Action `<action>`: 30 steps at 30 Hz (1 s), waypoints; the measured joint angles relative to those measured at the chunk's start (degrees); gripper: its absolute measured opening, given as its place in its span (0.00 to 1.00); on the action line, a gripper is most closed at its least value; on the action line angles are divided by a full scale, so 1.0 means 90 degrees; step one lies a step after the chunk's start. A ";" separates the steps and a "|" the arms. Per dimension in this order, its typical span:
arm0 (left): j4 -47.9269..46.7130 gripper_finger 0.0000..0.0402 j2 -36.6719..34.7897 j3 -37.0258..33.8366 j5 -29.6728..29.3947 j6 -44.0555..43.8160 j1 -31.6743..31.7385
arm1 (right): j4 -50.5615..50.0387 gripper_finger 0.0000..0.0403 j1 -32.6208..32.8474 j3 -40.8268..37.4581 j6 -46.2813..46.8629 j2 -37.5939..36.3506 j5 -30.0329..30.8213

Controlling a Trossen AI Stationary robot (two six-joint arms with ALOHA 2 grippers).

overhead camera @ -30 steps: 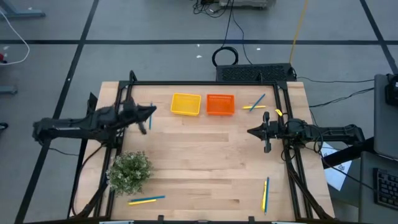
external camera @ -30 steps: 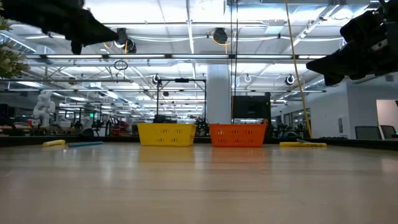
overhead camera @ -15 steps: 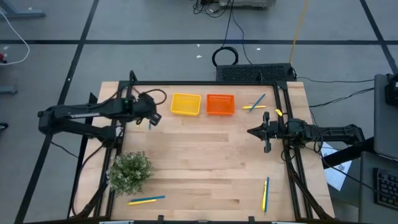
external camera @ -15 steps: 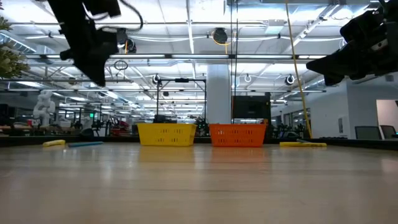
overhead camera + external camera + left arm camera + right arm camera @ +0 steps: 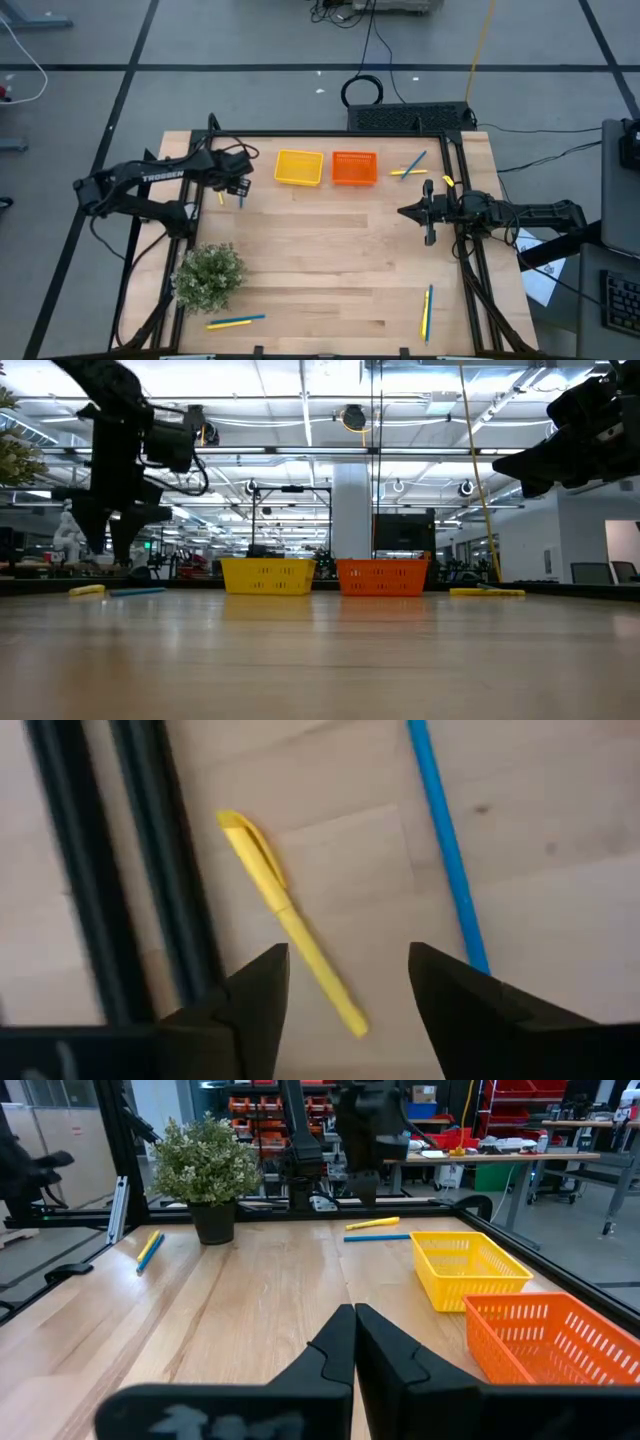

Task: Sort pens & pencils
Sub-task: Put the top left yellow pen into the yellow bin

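A yellow pen (image 5: 290,925) and a blue pencil (image 5: 445,850) lie flat on the wooden table near its far left corner, beside the black frame rail. My left gripper (image 5: 232,188) hovers above them, pointing steeply down and open. Its fingers stand on either side of the yellow pen's near half without touching it. In the low view the same gripper (image 5: 110,550) hangs just above the pen (image 5: 87,590). My right gripper (image 5: 405,212) waits shut and level at the table's right side, with nothing between its fingers (image 5: 355,1335).
A yellow tray (image 5: 299,167) and an orange tray (image 5: 354,168) stand side by side at the far middle. Other blue and yellow pairs lie at the far right (image 5: 410,167), near right (image 5: 427,312) and near left (image 5: 236,322). A potted plant (image 5: 210,275) stands near left.
My left arm has shifted toward the table's left edge. Its gripper has tipped from about level to pointing steeply down, sunk toward the yellow pen and blue pencil, and opened. The right arm and all pens have stayed in place.
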 joint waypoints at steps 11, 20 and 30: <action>0.1528 0.43 0.0012 -0.0994 -0.0003 0.0154 0.1387 | -0.0002 0.00 0.0000 -0.0001 0.0001 0.0000 0.0000; 0.2238 0.34 -0.0002 -0.1415 0.0013 0.0264 0.1867 | -0.0002 0.00 0.0000 -0.0001 0.0002 0.0000 0.0000; 0.2425 0.18 0.0000 -0.1442 0.0174 0.0749 0.1879 | -0.0002 0.00 0.0000 -0.0002 0.0000 0.0000 0.0001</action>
